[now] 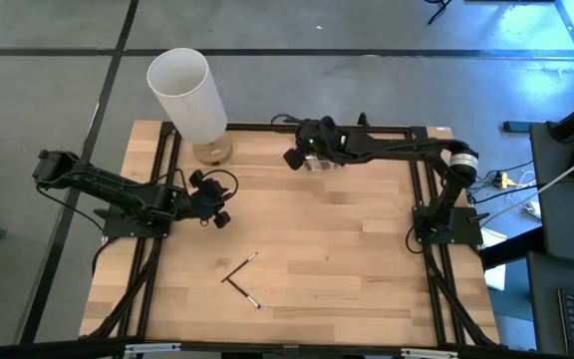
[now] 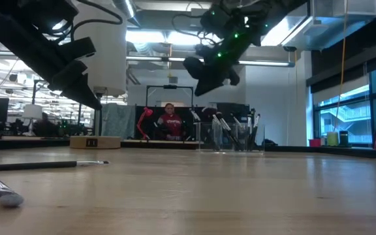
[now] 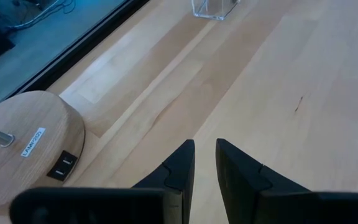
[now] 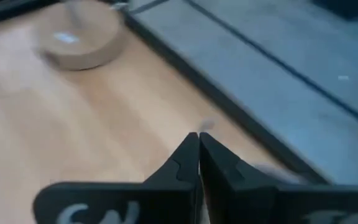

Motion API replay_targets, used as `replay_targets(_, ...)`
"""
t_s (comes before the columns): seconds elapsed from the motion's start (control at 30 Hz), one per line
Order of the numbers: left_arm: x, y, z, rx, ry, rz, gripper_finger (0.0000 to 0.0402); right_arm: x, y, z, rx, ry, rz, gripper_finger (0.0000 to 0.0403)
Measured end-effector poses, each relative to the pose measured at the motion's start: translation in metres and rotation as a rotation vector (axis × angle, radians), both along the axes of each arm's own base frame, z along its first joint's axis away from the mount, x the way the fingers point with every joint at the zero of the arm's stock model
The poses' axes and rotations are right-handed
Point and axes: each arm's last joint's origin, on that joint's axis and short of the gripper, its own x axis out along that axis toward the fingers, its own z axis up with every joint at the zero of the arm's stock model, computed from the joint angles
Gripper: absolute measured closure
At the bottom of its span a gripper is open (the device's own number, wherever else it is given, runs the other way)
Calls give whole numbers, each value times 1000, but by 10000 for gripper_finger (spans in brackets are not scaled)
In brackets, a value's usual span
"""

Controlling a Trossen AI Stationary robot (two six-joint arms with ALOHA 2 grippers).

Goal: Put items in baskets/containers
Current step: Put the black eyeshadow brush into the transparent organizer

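Here the right tool [image 1: 298, 158], shut and empty, hangs just beside the clear organizer [image 1: 324, 164]; two brushes [image 1: 241, 276] lie close together.

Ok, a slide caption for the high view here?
Two brushes left on the table; right hand shut above the clear organizer, left hand hovering mid-table.

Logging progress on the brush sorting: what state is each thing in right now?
Left gripper: slightly open, empty.
Right gripper: shut, above the organizer.
Clear organizer: upright, holding brushes.
Two brushes: lying on the table.
White cylinder: standing.
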Motion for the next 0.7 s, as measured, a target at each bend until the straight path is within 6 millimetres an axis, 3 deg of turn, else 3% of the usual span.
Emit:
replay_targets(0.23, 0, 0, 0, 9, -5, 11, 341, 20, 59, -7, 223, -74, 288, 389)
replay_targets(0.47, 1, -1, -1, -51, 0, -34, 341, 37, 128, -40, 257, 39, 435, 389)
replay_targets(0.57, 1, -4, -2, -155, -9, -81, 341, 36, 144, -49, 199, 106, 399, 389)
replay_targets(0.7, 3, -10, -3, -243, -40, -101, 341, 30, 147, -47, 66, 167, 312, 389)
